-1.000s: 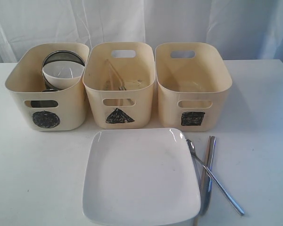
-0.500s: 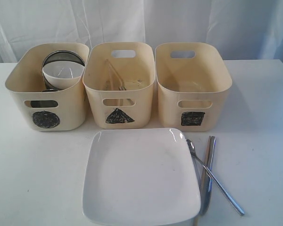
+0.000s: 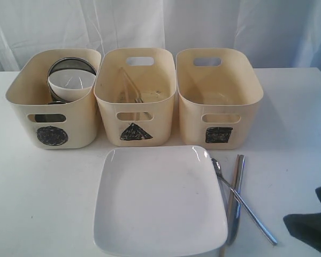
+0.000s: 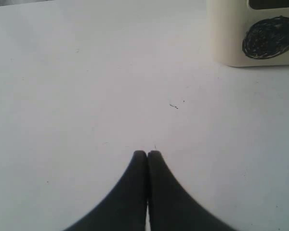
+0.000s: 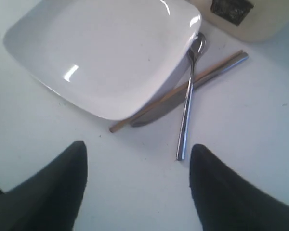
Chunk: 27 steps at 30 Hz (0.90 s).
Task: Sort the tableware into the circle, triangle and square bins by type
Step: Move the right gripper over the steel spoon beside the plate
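Surface [image 3: 43, 203]: white, flat and smooth.
Bins: three cream plastic tubs with round corners and cut-out handles stand in a row along the far edge of the surface, just beside each other.
Circle bin [image 3: 21, 115]: it stands at the left end of the row, with a black scribbled circle on its front. A small white bowl [image 3: 70, 84] sits inside, tipped so its mouth faces the near edge. A shiny steel bowl [image 3: 72, 63] is right behind it.
Triangle bin [image 3: 160, 126]: it is the middle one. Thin wooden chopsticks [image 3: 129, 85] lean inside it, with their top ends toward the far left corner of the bin.
Square bin [image 3: 246, 115]: it stands at the right end of the row.
Plate [image 3: 158, 201]: big, square, white and glossy, with round corners. It lies flat by the near edge, in front of the triangle bin.
Spoon [image 3: 245, 204]: long, thin and made of steel. Its round end points at the square bin and its handle slants toward the near right corner. It lies across the knife.
Knife [image 3: 233, 225]: it is steel and lies right of the plate. Its handle points at the square bin and its blade at the near edge.
Chopstick [image 5: 118, 127]: one brown wooden stick lies along the knife, partly hidden by the plate's rim.
Left pincer [image 4: 147, 154]: black and closed tight, holding nothing. It hangs over bare surface near the circle bin.
Right pincer [image 5: 138, 146]: black, wide open and holding nothing. It hangs over the near right corner and points at the spoon handle.
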Available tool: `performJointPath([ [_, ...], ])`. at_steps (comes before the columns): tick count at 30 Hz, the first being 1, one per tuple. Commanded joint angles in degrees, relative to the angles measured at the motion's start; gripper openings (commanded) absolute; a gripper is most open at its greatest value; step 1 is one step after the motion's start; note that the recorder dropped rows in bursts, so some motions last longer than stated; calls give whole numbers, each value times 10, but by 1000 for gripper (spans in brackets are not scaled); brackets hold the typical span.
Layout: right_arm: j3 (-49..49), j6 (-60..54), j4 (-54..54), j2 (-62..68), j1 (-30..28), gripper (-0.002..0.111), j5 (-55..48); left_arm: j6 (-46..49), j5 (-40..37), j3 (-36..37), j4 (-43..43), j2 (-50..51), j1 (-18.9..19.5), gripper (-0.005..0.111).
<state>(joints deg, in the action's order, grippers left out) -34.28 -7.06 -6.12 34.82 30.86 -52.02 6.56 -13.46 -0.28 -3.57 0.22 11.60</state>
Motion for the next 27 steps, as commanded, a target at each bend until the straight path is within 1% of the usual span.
performJointPath([
  [1, 48, -7, 22, -3, 0, 58, 55, -1, 1, 3, -6, -2, -3, 0],
  [8, 118, -7, 22, -3, 0, 58, 186, -1, 1, 3, -6, -2, -3, 0],
  [11, 150, -7, 22, -3, 0, 58, 226, -1, 1, 3, -6, -2, -3, 0],
  [22, 192, -8, 22, -3, 0, 58, 305, -1, 1, 3, -6, -2, -3, 0],
  [27, 210, -34, 22, -2, 0, 58, 335, -1, 1, 3, -6, -2, -3, 0],
])
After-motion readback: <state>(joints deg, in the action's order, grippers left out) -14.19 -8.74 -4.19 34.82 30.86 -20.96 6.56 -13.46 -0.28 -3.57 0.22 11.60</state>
